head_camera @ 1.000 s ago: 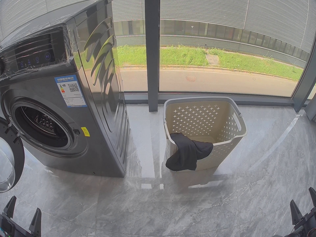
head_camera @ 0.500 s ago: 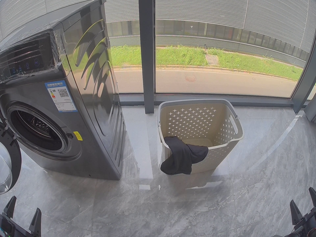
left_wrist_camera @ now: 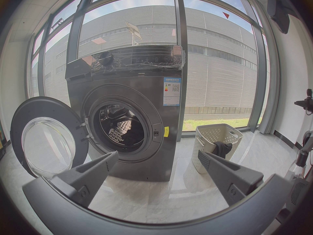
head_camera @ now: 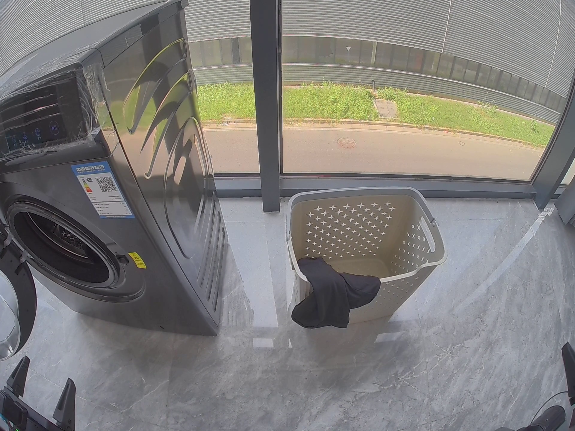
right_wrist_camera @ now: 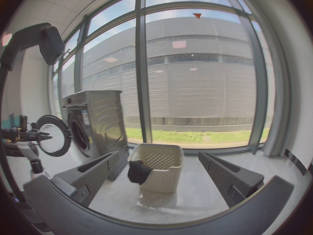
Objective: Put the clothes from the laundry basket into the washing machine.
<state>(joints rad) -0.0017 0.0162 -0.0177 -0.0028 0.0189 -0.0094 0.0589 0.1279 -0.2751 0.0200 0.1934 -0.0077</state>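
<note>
Clothes: one dark garment (head_camera: 332, 297) hangs over the near rim of the laundry basket (head_camera: 350, 225), part inside and part draped down the outer wall toward the floor (head_camera: 359, 378). The basket is cream plastic with star-shaped perforations. It stands upright on the grey marbled floor, just in front of the window and beside the dark window pillar (head_camera: 265, 85).

The washing machine (head_camera: 168, 151) stands to the robot's left of the basket, apart from it, with a strip of floor between them. Its round door (head_camera: 15, 306) is swung fully open to the far left, leaving the drum opening (head_camera: 63, 249) exposed. Plastic film covers the control panel.

The left gripper (left_wrist_camera: 157, 154) hangs low in front of the machine, near the open door, with its jaws spread wide and nothing between them. The right gripper (right_wrist_camera: 158, 154) faces the basket from across the floor, well apart from it. Its jaws are likewise spread wide and hold nothing.
</note>
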